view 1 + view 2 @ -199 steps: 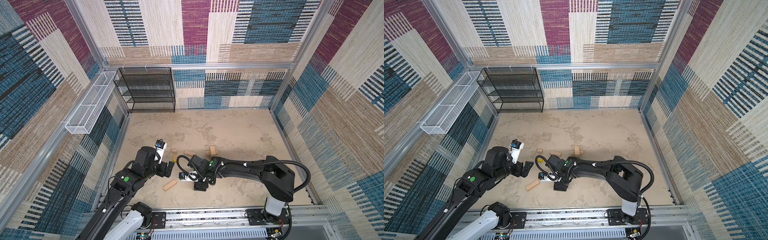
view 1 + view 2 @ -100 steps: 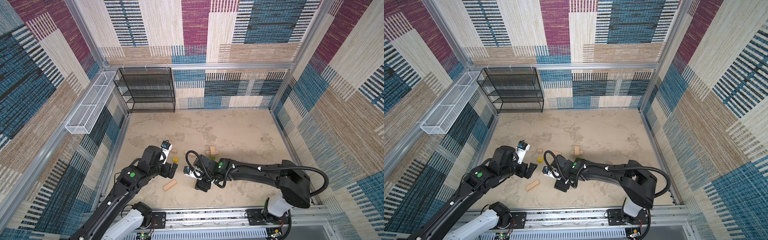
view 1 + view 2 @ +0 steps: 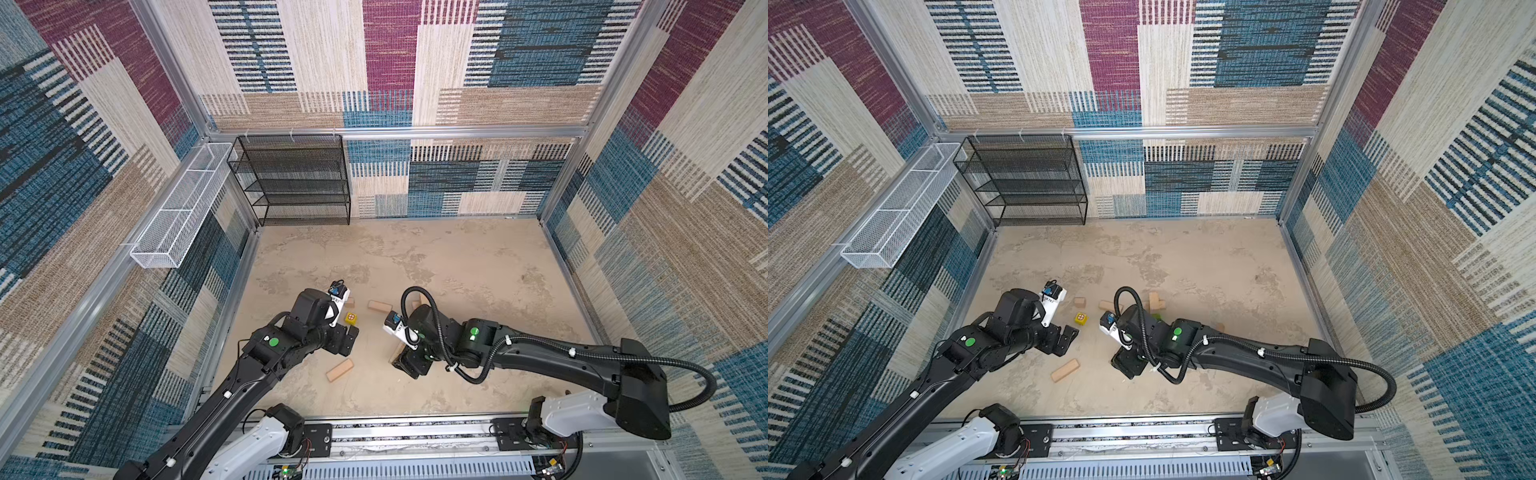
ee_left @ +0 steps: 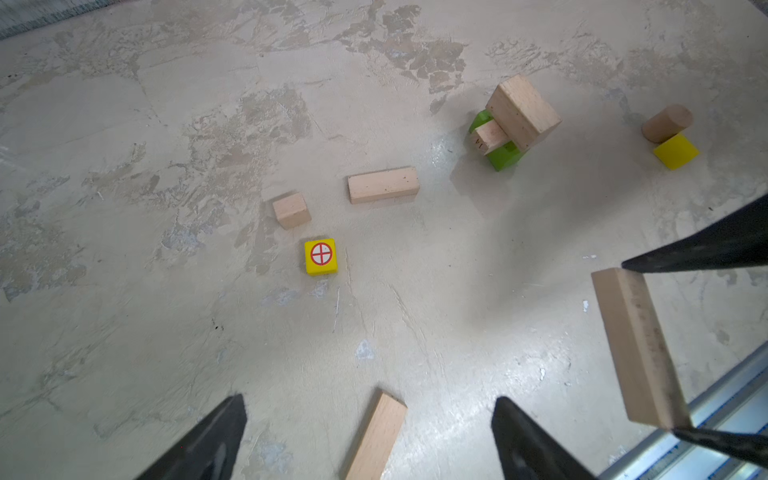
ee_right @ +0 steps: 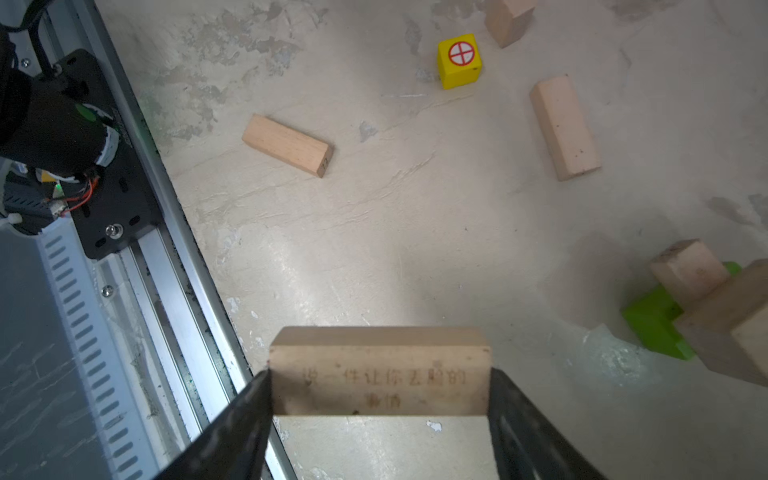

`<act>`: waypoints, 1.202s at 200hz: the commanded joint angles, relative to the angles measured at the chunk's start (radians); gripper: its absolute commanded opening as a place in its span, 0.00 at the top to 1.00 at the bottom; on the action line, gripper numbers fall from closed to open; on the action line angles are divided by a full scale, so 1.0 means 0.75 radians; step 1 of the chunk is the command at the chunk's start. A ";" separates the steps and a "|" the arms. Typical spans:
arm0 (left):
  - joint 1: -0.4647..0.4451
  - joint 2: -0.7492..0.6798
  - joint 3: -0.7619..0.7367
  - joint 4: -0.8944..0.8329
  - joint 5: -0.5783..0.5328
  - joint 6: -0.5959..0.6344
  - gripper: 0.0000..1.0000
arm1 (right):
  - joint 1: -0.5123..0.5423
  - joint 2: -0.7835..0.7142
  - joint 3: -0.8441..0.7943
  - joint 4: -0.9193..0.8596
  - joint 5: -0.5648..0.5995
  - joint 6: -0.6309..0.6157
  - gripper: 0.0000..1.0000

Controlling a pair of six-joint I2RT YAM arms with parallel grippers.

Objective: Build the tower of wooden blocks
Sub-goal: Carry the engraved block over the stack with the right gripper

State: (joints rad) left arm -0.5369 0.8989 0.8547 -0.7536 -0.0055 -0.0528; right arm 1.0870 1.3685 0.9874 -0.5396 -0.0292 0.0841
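Observation:
The wood block tower (image 4: 509, 120) is a green oblong with two tan bricks laid crosswise on it; in a top view the right arm partly covers the tower (image 3: 1154, 301). My right gripper (image 5: 379, 399) is shut on a tan brick (image 5: 379, 370), held by its ends well above the floor (image 3: 409, 363). My left gripper (image 4: 370, 419) is open above a loose tan brick (image 4: 376, 436) and apart from it. Also lying loose are a red-marked yellow cube (image 4: 320, 255), a small tan cube (image 4: 291, 210), another tan brick (image 4: 382, 185), a tan round piece (image 4: 667, 122) and a yellow piece (image 4: 676, 151).
A black wire shelf (image 3: 295, 178) stands at the back left, and a white wire basket (image 3: 178, 212) hangs on the left wall. The metal rail (image 5: 166, 249) along the front edge runs close beside the held brick.
The right arm's elbow has swung out to the right while its gripper stays near the same spot with the brick. The left gripper has crept slightly to the right.

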 commanded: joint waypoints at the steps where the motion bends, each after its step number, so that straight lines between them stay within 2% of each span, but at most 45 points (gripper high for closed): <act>1: -0.006 0.024 0.013 0.011 0.058 0.021 0.04 | 0.001 -0.034 0.015 -0.034 0.090 0.132 0.41; 71: -0.018 0.078 0.040 -0.020 0.062 -0.034 0.05 | -0.011 -0.034 0.120 -0.171 0.269 0.323 0.43; 115: -0.018 0.139 0.122 -0.081 0.069 -0.109 0.04 | -0.111 -0.011 0.170 -0.214 0.301 0.387 0.45; 161: -0.018 0.232 0.261 -0.034 0.182 -0.156 0.04 | -0.200 0.041 0.243 -0.261 0.340 0.461 0.46; 240: -0.018 0.390 0.339 0.058 0.299 -0.100 0.04 | -0.278 0.123 0.255 -0.247 0.414 0.594 0.50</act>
State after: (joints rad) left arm -0.5518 1.1797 1.1053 -0.7410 0.1699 -0.1352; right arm 0.8932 1.4490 1.1801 -0.7517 0.2573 0.4866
